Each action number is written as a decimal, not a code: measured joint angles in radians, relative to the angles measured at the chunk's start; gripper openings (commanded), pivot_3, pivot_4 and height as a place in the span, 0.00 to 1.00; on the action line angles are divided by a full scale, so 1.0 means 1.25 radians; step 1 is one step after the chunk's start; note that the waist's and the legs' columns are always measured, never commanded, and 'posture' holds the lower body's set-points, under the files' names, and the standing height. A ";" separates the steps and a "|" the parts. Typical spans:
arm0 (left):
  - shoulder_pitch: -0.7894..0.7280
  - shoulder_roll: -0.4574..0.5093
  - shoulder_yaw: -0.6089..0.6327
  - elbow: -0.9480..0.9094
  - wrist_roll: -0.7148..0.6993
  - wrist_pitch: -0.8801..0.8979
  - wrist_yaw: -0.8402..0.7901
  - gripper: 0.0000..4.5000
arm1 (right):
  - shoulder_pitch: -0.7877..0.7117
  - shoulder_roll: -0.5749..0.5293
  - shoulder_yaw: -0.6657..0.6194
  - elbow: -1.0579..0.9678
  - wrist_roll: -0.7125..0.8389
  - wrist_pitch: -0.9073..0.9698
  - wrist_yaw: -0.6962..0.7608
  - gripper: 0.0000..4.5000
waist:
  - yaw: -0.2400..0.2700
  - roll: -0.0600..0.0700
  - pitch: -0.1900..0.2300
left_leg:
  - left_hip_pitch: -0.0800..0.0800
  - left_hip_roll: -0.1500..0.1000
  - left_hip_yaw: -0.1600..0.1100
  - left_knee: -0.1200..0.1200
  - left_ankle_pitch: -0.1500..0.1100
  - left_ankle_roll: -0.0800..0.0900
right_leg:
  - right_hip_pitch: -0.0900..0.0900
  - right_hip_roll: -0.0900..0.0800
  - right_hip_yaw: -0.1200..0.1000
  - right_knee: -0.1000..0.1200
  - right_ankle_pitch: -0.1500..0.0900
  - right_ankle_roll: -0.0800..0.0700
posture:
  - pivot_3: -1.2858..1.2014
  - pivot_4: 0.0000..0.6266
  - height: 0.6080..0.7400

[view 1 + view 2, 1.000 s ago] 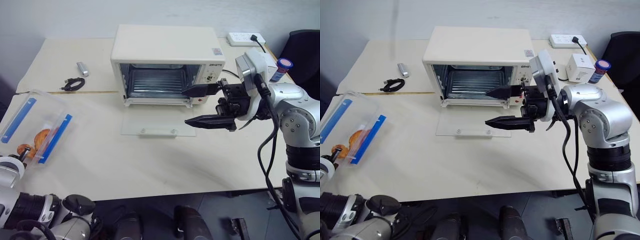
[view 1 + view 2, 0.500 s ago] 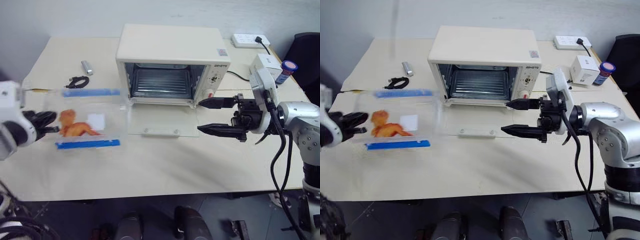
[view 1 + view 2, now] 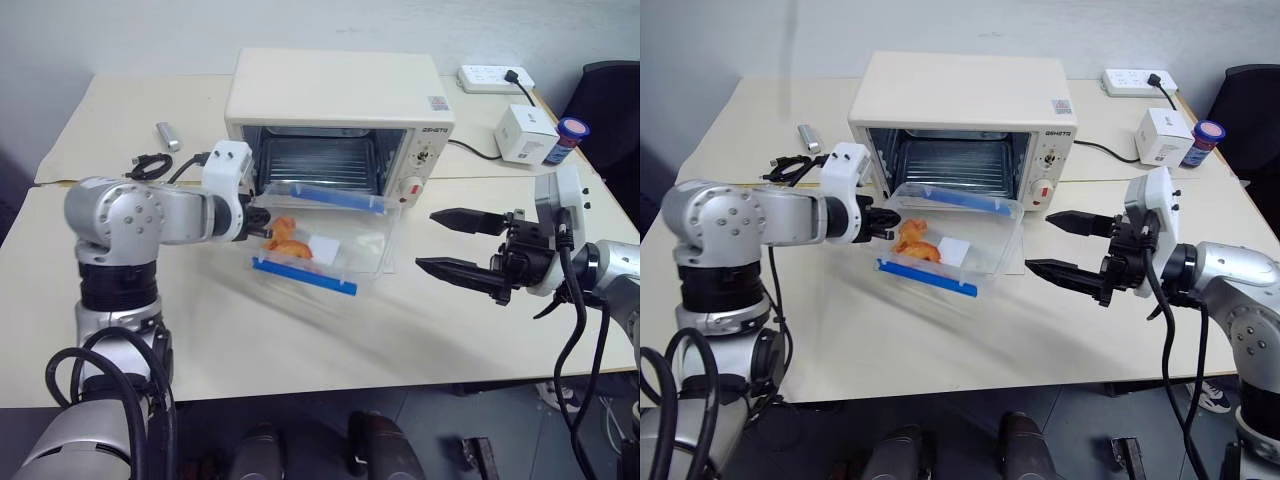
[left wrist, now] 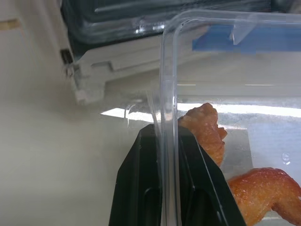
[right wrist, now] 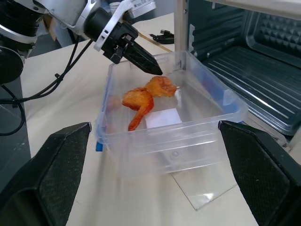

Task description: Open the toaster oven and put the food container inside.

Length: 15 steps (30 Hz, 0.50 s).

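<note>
Clear food container (image 3: 950,235) pinched by left tool (image 3: 878,219), before open toaster oven (image 3: 960,125).

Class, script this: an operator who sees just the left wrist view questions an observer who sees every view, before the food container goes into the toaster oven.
Operator: Is the toaster oven door fully down?
Observer: Yes, the glass door lies flat on the table, under the held food container.
Operator: Where's the right hand?
Observer: To the container's right, apart from it, fingers wide open.
</note>
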 measured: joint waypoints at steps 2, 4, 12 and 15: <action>-0.009 -0.020 0.005 0.018 0.041 -0.024 -0.001 0.28 | 0.014 0.000 -0.008 -0.002 0.000 -0.002 -0.011 1.00 | 0.001 0.000 0.000 | 0.000 0.000 0.000 0.000 0.000 0.000 | 0.000 0.000 0.000 0.000 0.000 0.000 | 0.52 0.24 1.00; -0.010 -0.033 0.009 0.026 0.065 -0.037 -0.005 0.43 | 0.024 0.000 -0.014 -0.003 0.000 -0.007 -0.016 1.00 | 0.002 0.000 0.000 | 0.000 0.000 0.000 0.000 0.000 0.000 | 0.001 0.000 0.000 0.000 0.000 0.000 | 0.52 0.24 1.00; 0.021 -0.044 0.090 -0.058 0.118 -0.054 -0.037 0.70 | 0.056 -0.014 -0.013 0.009 -0.025 -0.046 0.000 1.00 | 0.001 0.000 0.000 | 0.000 0.000 -0.001 0.000 0.000 0.000 | 0.000 0.000 0.000 0.000 0.000 0.000 | 0.52 0.24 1.00; 0.050 -0.023 0.151 -0.150 0.116 -0.052 -0.061 0.70 | 0.058 -0.021 -0.010 0.024 -0.043 -0.067 0.010 1.00 | 0.000 0.000 0.000 | 0.000 0.000 -0.001 0.000 0.000 0.000 | 0.000 0.000 0.000 0.000 0.000 0.000 | 0.52 0.24 1.00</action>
